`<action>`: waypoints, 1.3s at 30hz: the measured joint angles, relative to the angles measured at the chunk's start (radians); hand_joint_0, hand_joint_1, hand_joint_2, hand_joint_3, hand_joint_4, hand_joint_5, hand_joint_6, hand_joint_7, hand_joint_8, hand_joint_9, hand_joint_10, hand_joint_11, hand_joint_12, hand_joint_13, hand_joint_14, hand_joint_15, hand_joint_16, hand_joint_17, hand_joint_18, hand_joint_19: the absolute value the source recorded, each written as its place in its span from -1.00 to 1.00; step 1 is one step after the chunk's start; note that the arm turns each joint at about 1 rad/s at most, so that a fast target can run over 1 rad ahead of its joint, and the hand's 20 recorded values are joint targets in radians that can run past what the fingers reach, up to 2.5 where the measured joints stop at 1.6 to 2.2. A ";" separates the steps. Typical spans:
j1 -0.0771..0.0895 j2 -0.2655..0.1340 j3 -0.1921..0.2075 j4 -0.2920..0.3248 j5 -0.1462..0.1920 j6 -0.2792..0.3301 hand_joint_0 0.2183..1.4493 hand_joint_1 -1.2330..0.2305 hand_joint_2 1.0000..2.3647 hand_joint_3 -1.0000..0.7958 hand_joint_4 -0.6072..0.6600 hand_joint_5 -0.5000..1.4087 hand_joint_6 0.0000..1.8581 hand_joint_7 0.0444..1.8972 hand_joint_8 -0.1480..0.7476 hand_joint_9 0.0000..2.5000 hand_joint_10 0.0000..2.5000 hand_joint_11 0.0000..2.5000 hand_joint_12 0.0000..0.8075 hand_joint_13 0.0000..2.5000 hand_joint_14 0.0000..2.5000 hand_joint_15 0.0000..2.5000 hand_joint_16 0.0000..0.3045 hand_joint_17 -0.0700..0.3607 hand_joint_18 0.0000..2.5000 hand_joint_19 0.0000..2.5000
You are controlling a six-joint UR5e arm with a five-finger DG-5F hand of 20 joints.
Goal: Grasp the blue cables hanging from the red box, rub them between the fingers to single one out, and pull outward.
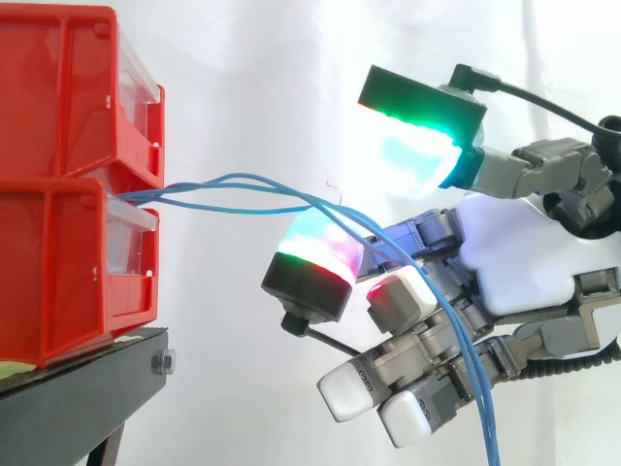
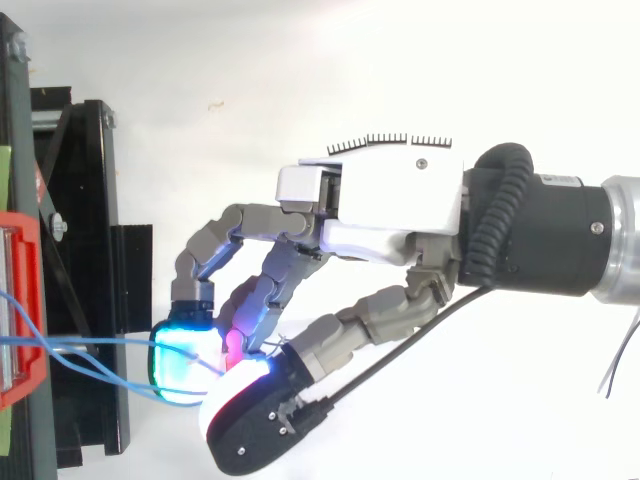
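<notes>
Two red bins, one stacked on the other, stand at the left on a black stand. Several blue cables come out between the bins, arc rightward and drop through my hand to the bottom edge. My hand reaches in from the right with its fingers curled. The cables run between a thick pad glowing cyan and red and a red-glowing fingertip, not pinched. One finger glowing green sticks up above the cables. From above, the cables lead from the bin into the glowing pads of the hand.
A white curtain is the backdrop. The black stand with its bolts lies along the left edge in the top view. Open space separates the bins from the hand, crossed only by the cables. Thin loose wires hang near the wrist at the right.
</notes>
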 measured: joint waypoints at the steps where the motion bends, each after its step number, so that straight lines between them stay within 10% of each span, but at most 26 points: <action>1: 0.000 0.000 0.000 0.000 0.000 0.000 -0.46 -0.54 -1.00 -0.44 0.24 -0.60 -0.05 -0.10 0.18 -0.11 -0.98 -0.37 -0.02 -0.38 -0.99 -0.72 -0.68 -0.17 -0.39 -0.72; 39: -0.003 0.001 0.033 -0.068 -0.009 -0.024 -0.37 -0.15 -0.99 -0.23 0.24 -0.58 -0.10 -0.04 0.17 -0.10 -0.99 -0.46 0.01 -0.38 -0.99 -0.72 -0.65 -0.12 -0.39 -0.70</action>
